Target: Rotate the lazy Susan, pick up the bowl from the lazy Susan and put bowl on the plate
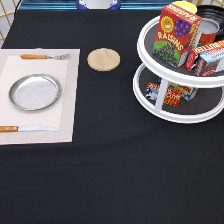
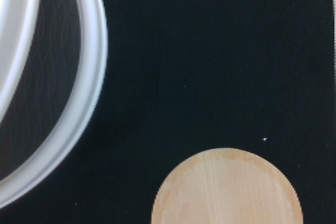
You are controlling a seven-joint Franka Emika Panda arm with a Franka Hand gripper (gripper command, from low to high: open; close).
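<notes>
Exterior view: 1 plate, no gripper.

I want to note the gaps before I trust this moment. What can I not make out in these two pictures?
- Gripper: not in the exterior view at all.
- Bowl: only a dark sliver shows on the lazy Susan, behind the raisins box and cut by the exterior view's right edge.
- Lower-tier boxes: partly hidden under the upper tier.
- Coaster: cut off by the wrist view's edge.

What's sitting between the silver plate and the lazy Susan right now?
In the exterior view, the tan wooden coaster lies on the black cloth between the plate and the lazy Susan. No gripper shows.
</notes>
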